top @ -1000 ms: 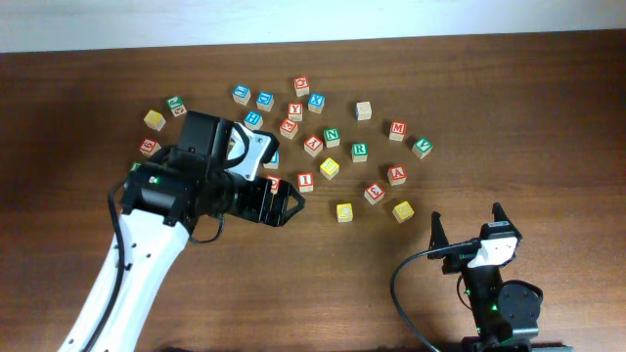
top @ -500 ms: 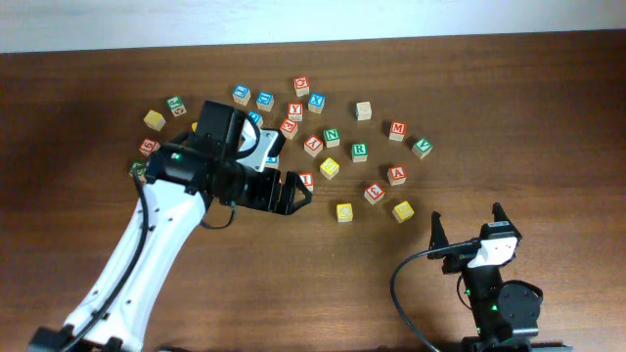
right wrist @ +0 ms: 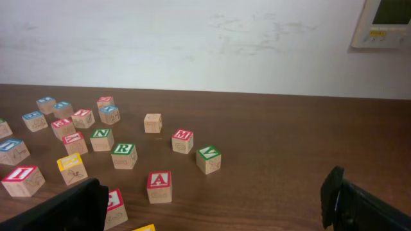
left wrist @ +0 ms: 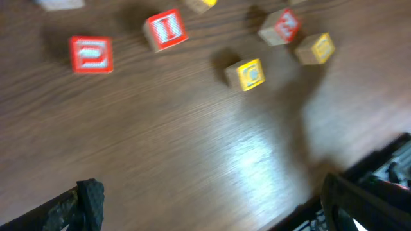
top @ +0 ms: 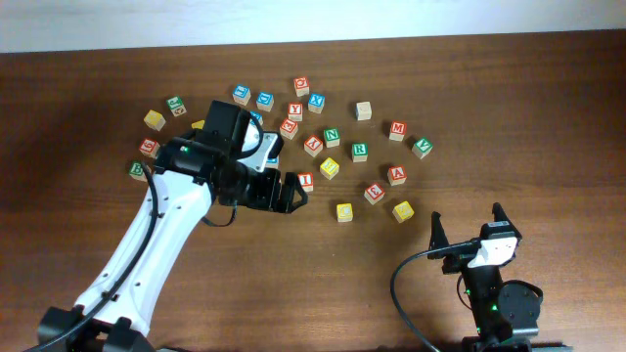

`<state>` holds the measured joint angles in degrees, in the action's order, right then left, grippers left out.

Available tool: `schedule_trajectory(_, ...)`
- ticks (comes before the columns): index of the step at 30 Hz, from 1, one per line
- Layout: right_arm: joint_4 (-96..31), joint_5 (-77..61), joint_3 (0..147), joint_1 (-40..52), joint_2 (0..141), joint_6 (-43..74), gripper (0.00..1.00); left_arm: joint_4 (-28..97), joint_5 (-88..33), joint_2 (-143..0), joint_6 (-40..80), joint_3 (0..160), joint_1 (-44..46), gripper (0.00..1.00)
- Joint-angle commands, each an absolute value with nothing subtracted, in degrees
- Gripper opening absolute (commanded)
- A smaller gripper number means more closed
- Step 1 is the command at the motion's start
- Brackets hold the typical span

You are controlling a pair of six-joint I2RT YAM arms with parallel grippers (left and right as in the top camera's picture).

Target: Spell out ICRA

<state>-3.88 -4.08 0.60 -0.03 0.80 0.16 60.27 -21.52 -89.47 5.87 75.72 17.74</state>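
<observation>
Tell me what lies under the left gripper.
Under the left gripper: bare table; the red I block lies ahead. Overhead, the arm partly hides a blue block.

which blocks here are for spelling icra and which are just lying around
For the job: I block, R block, A block, red block that may be the C.
Lying about: M block, N block, V block, yellow block.

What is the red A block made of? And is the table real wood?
The red A block looks like pale bare wood: tan matte sides, painted letter face. The table looks like dark wood or wood-look laminate: grain streaks show, and its smooth top reflects light. I can't tell which.
</observation>
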Motion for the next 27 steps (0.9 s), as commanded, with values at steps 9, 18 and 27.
schedule_trajectory(9, -4.25, -4.21, 0.32, -0.4, 0.36, 0.23, 0.98, 62.67, -13.67, -89.78, 10.94, 76.86, 18.0, 0.99)
schedule_trajectory(18, -4.25, -4.21, 0.32, -0.4, 0.36, 0.23, 0.98, 62.85, -13.67, -89.78, 11.16, 75.92, 18.02, 1.0)
schedule_trajectory(27, -4.25, -4.23, 0.32, -0.4, 0.36, 0.23, 0.98, 61.08, -13.45, -92.55, 13.52, 74.17, 18.0, 0.99)
